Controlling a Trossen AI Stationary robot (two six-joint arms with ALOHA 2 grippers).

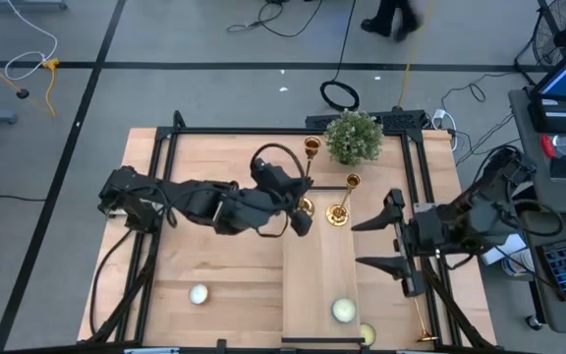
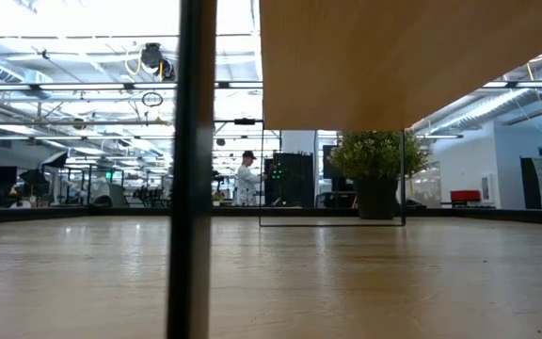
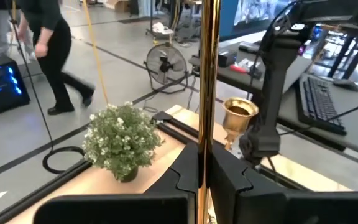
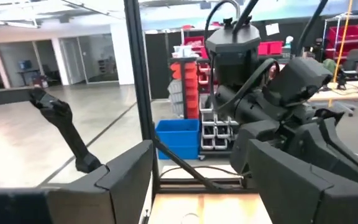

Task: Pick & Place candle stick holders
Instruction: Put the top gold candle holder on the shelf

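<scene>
Above the table (image 1: 214, 265), left gripper (image 1: 301, 211) pinches a candlestick (image 3: 208, 93) upright; right gripper (image 1: 381, 241) hangs spread.

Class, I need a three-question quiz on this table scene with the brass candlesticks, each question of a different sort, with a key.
1. True or false: the left gripper is shut on a candlestick.
2. Multiple choice: the potted plant stands at
A) the far edge of the table
B) the near edge beside the candles
C) on the raised board
3. Fill in: the right gripper has its fingers ____ and holds nothing.

Key: 1 true; 2 A; 3 open
</scene>
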